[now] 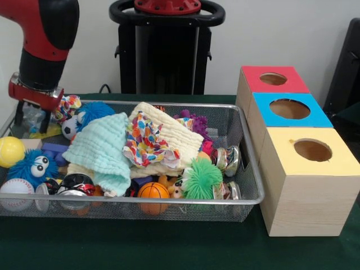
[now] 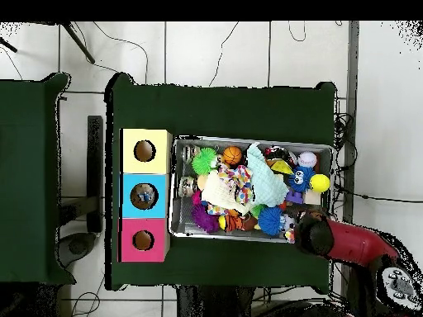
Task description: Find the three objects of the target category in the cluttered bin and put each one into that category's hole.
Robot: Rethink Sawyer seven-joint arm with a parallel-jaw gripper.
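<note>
Dark green cloth-covered bench (image 1: 169,247) carries a silver wire-mesh bin (image 1: 140,209) w/ rounded rim, and just beside its right side a row of three pale wood-grain boxes, each w/ a round hole in a coloured top.

Nearest bin wall, L to R: white stitched baseball (image 1: 16,189), fuzzy blue ball w/ googly eyes (image 1: 32,167), shiny black-and-chrome round toy (image 1: 75,184), orange rubber mini basketball (image 1: 153,191), green spiky-haired pom ball (image 1: 201,179), chrome metallic pieces (image 1: 227,159) at the right wall. Smooth yellow ball (image 1: 10,151) at the left wall.

Mid bin: mint waffle-texture cloth (image 1: 101,151) draped over the pile; touching it, a cream ribbed cloth (image 1: 171,138) w/ a multicolour confetti-print fabric (image 1: 143,140) on top. Further back: purple knobbly rubber toy (image 1: 194,121), second fuzzy blue ball (image 1: 93,111), small black-and-white soccer ball (image 1: 69,127).

Boxes near to far: yellow-topped box (image 1: 306,185), blue-topped box (image 1: 289,109), red-topped box (image 1: 273,80). Overhead view shows something inside only the blue box's hole; too small to identify. Which bin items belong to the target category can't be told.

Red-and-black arm (image 1: 45,39) comes down at the bin's far left corner; its end effector (image 1: 31,115) hangs low among toys there, fingers spread apart.

No legible writing or labels.
</note>
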